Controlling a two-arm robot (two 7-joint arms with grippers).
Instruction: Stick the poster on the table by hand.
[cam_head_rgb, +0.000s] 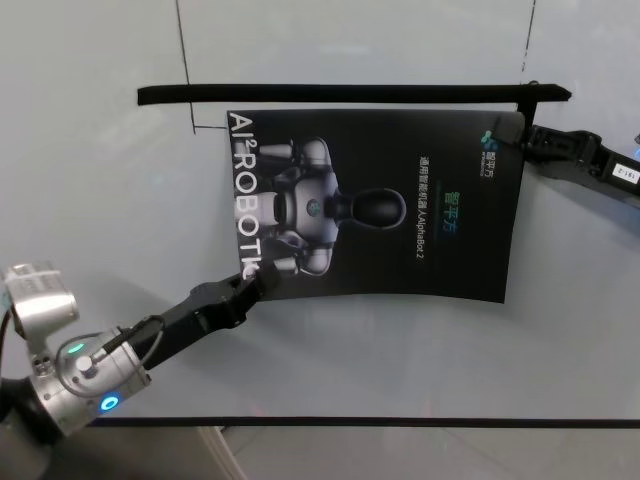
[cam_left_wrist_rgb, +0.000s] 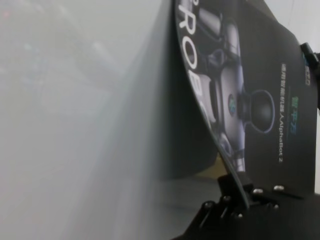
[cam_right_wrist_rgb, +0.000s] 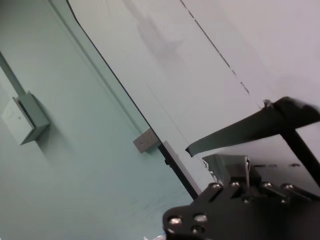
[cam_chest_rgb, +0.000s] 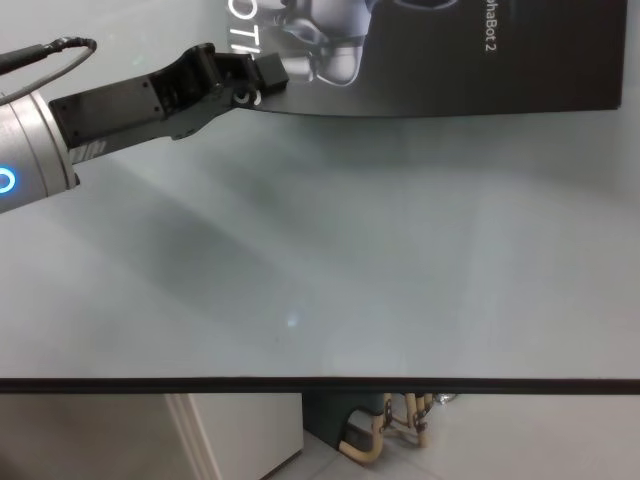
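On the near left of the wide pale grey glossy surface, the left black mechanical pincer is clamped on the near left corner of the large thin dark charcoal poster printed with a silver-grey robot. That sheet lies mid-surface, its near edge bowed upward, just below a long black strip. At the far right corner, the right black pincer grips the poster's edge, jaws closed on it.

Head view high above the table, chest view low at its front edge, both sharing the poster
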